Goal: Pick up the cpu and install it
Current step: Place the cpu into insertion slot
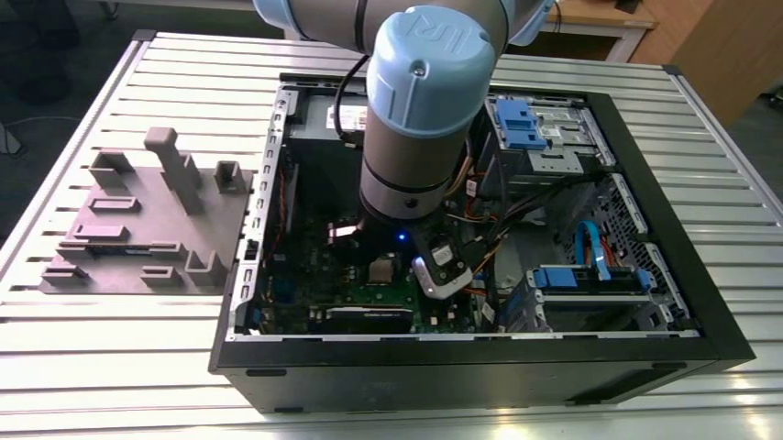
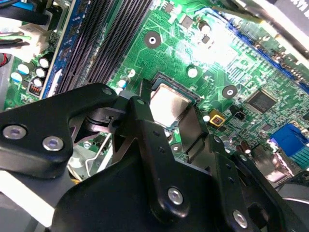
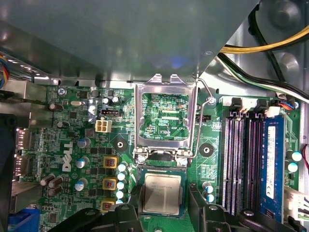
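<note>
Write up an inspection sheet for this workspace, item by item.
Surface: slatted metal table carrying an open computer case.
Job's things: cpu lies in the socket; the socket's retention frame stands open.
Clutter: grey fixture on the table, at the exterior view's left of the case.
Gripper: gripper sits low inside the case, directly at the cpu.
Cables: yellow wire past the socket; blue cable in the case.
Surroundings: wooden furniture beyond the table.
</note>
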Controlling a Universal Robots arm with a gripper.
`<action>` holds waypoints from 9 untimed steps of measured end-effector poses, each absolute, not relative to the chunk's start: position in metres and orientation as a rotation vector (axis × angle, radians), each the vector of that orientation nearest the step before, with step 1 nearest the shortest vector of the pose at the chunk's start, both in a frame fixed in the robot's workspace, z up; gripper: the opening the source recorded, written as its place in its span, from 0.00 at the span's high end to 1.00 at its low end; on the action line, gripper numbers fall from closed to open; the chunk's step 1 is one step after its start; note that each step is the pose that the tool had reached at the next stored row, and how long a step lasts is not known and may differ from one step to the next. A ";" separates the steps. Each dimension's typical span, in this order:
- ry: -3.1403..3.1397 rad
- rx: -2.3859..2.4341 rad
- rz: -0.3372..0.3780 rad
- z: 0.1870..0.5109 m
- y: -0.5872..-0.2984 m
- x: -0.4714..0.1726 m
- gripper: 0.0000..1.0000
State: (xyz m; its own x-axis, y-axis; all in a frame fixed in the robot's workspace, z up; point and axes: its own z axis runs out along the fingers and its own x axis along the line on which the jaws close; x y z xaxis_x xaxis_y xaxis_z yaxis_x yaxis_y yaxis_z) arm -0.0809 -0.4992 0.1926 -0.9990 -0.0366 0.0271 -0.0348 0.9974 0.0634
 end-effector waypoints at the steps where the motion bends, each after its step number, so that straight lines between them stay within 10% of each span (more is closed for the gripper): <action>1: -3.111 0.056 -0.098 0.192 -0.499 -0.081 0.49; 9: -3.111 0.055 -0.098 0.191 -0.499 -0.081 0.60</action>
